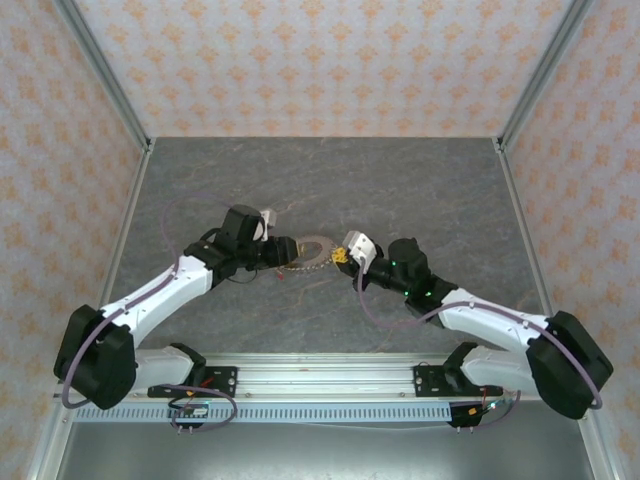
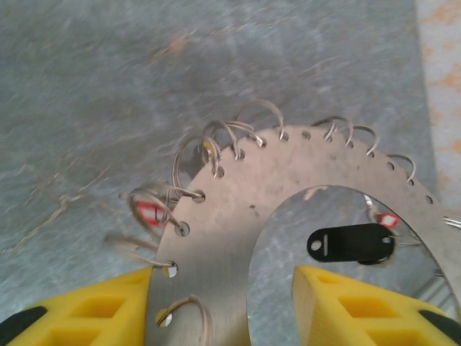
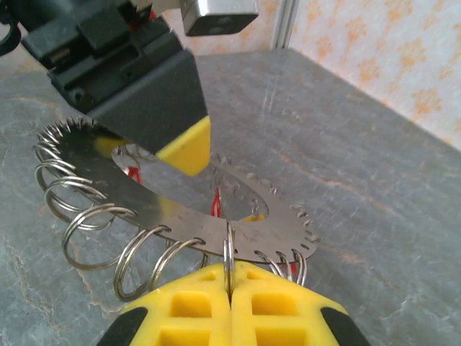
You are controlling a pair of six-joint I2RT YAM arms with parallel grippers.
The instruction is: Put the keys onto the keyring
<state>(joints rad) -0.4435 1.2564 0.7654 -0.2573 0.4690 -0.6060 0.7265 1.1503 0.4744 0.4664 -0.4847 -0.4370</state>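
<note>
Two arms are seen meeting at the middle of the table (image 1: 420,190), with the keyring (image 1: 312,250) between them. It is a flat, pale metal disc with a wide central hole and a row of small holes round its rim, many threaded with wire loops. The left jaws are placed at its left side and the right jaws at its right side, so both are equally near.

From the left wrist, the keyring (image 2: 238,216) is shown running away from the camera between two yellow fingers (image 2: 101,310). The left jaws are open and straddle the band. One finger is set just outside the rim, the other inside the central hole, apart from the inner edge. Nothing is gripped by them. A red-tagged key (image 2: 148,213) is hung on a loop at the rim just beyond the outer finger, and a black tag (image 2: 351,244) is seen through the hole.

From the right wrist, the right jaws are closed on a split ring (image 3: 228,249) threaded through a rim hole at the near edge of the keyring (image 3: 180,209). That split ring is held upright and edge-on, in line with the seam of the fingers (image 3: 281,310). The disc is held clear of the table. The coming move is judged to turn on the band lying between the open left fingers, opposite the right grip.
</note>
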